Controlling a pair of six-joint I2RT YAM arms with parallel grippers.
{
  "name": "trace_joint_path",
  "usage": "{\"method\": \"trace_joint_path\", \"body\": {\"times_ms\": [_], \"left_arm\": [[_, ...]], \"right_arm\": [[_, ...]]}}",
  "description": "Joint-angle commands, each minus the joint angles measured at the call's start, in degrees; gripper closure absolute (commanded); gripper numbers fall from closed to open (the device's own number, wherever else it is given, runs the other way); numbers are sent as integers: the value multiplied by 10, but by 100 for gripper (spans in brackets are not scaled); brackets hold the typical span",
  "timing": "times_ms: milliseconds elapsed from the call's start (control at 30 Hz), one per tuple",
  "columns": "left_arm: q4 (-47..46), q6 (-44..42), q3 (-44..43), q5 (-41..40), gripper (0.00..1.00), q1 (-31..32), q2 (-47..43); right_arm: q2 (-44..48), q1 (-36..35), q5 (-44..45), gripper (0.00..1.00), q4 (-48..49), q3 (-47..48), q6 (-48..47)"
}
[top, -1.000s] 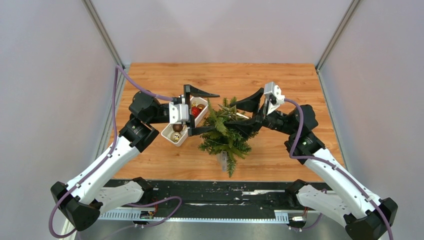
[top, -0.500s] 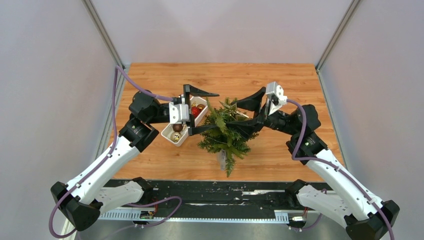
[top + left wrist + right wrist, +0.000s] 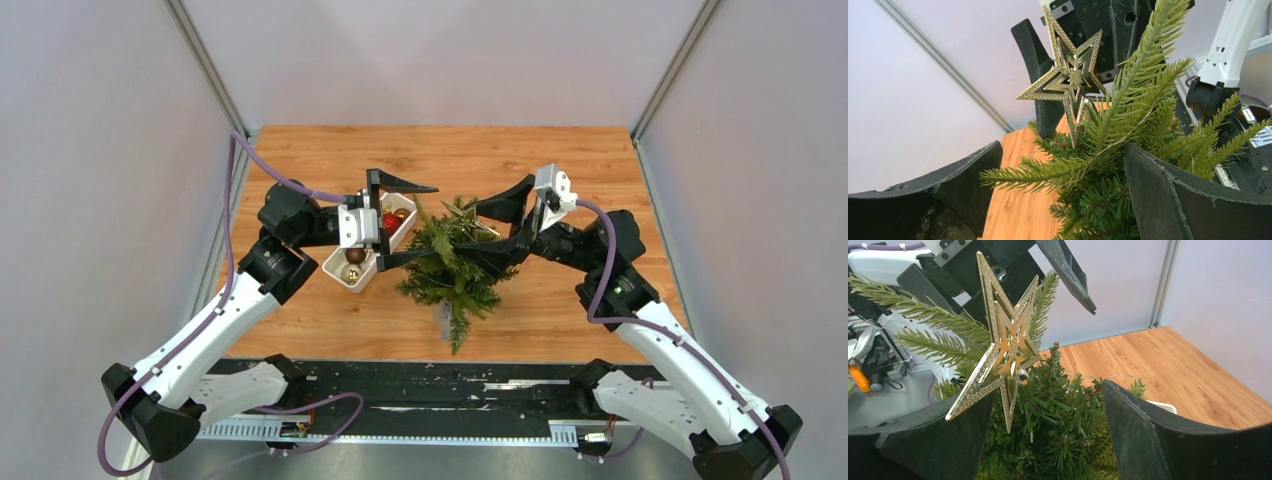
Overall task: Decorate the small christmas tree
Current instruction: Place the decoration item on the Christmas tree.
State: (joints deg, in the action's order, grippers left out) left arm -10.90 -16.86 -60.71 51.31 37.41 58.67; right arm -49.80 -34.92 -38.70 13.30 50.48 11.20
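The small christmas tree [image 3: 450,272] stands mid-table, leaning a little toward the near edge, with a gold star [image 3: 466,214] at its top. My left gripper [image 3: 404,222] is open on the tree's left side, and upper branches [image 3: 1098,165] reach between its fingers [image 3: 1188,200]. From the right, my right gripper [image 3: 497,228] is open around the treetop. In the right wrist view the star [image 3: 1005,345] sits free above the needles [image 3: 1063,435], beside one finger [image 3: 923,440] and gripped by neither. In the left wrist view the star [image 3: 1068,82] stands upright.
A white tray [image 3: 338,268] left of the tree holds a red bauble [image 3: 391,222], gold ones [image 3: 351,272] and a brown one [image 3: 355,255]. Grey walls close in both sides. A black rail [image 3: 430,385] runs along the near edge.
My right gripper has drawn back slightly to the right and its jaws have widened a little. The tree has shifted a touch. The left arm has stayed still.
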Motion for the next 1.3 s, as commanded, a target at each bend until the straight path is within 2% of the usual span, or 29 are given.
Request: {"method": "trace_joint_path", "body": {"times_ms": [0, 533, 733, 1267], "left_arm": [[-4, -9, -11, -3, 2, -1, -6], [-9, -10, -6, -4, 2, -1, -8], [-8, -13, -5, -4, 2, -1, -8], [-8, -19, 4, -7, 1, -1, -20]], "right_arm": [[4, -2, 18, 18, 0, 30, -8], [-3, -2, 18, 19, 1, 50, -10], [-11, -2, -8, 18, -6, 67, 0], [-8, -2, 20, 18, -5, 101, 10]]}}
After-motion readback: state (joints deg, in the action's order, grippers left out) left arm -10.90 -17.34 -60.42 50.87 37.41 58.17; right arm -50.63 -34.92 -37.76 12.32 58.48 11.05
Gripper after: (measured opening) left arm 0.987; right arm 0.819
